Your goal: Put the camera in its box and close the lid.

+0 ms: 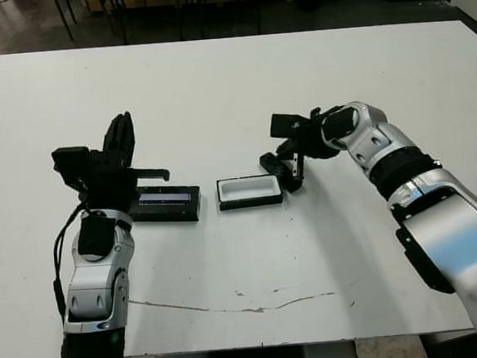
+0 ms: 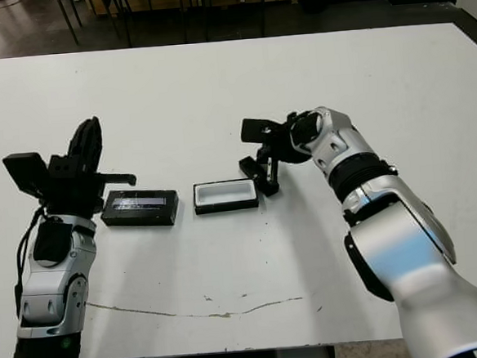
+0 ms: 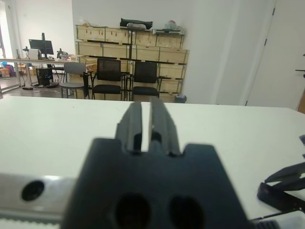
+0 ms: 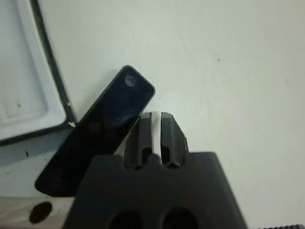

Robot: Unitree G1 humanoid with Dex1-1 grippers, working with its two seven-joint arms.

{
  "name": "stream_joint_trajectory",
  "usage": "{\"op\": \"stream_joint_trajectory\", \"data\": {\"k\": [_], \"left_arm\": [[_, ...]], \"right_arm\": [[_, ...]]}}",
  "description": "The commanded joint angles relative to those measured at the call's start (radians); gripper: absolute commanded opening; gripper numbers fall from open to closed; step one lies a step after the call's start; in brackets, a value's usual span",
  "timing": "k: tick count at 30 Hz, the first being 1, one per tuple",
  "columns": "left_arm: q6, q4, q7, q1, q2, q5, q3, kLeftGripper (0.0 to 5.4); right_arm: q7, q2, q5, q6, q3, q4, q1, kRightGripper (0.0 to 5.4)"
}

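Observation:
The box (image 1: 249,191), a shallow black tray with a white lining, lies open at the table's middle. The camera (image 4: 97,131), a slim glossy black bar, lies slanted just right of it, one end at the box's corner (image 4: 53,81). My right gripper (image 4: 155,116) points down beside the camera (image 1: 275,168), fingers shut with nothing between them. The lid (image 1: 165,204), a black slab with a pale strip, rests left of the box. My left gripper (image 1: 122,126) is raised over the lid's left end, pointing forward and shut on nothing.
A thin brown crack line (image 1: 231,308) runs across the white table near its front edge. Chairs (image 3: 108,76) and shelves of boxes stand beyond the table's far side.

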Motion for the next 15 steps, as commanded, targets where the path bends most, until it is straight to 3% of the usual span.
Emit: {"op": "stream_joint_trajectory", "data": {"k": [1,15], "left_arm": [[0.005,0.008,0.004,0.023,0.0,0.002,0.001,0.02],[-0.01,0.017,0.007,0.028,-0.002,0.012,-0.006,0.02]], "right_arm": [[0.01,0.012,-0.004,-0.012,0.009,0.011,0.026,0.0],[0.008,0.018,-0.005,-0.032,0.008,0.018,0.025,0.0]]}}
